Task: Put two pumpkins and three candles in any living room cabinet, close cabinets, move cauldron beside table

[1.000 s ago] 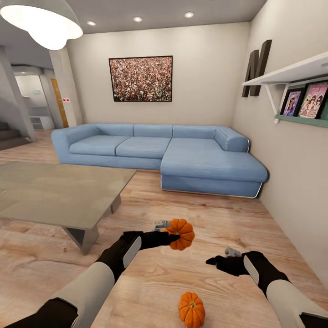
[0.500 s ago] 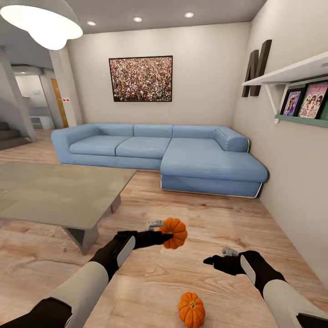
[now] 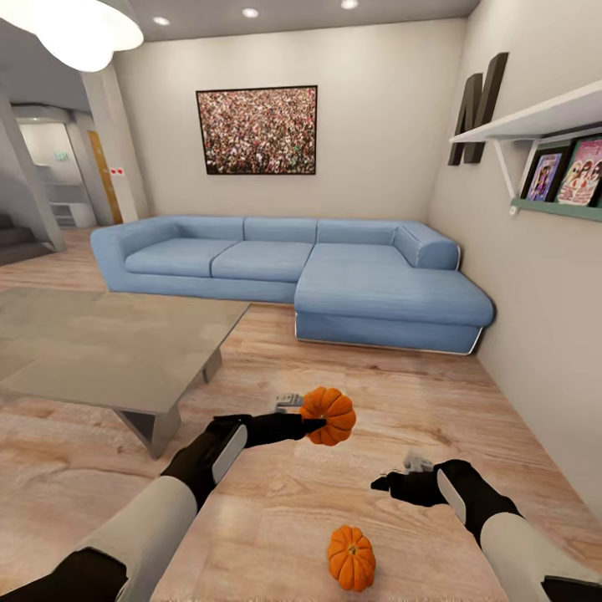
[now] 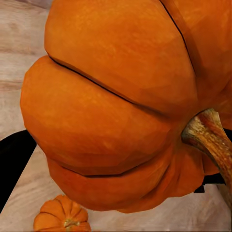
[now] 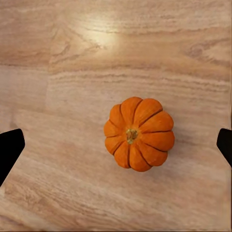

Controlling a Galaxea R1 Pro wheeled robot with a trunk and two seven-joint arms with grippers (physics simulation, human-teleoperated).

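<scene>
Gripping pumpkin, left hand; right hand spread.

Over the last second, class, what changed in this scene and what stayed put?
The head camera tilted, shifting the whole view. The left gripper kept its hold on one pumpkin, carried clear of the floor. The second pumpkin stayed on the floor, and the right gripper stayed open above it.

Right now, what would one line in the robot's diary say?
left gripper: shut on held pumpkin | right gripper: open, above floor pumpkin | table: left | cabinet: unseen
</scene>
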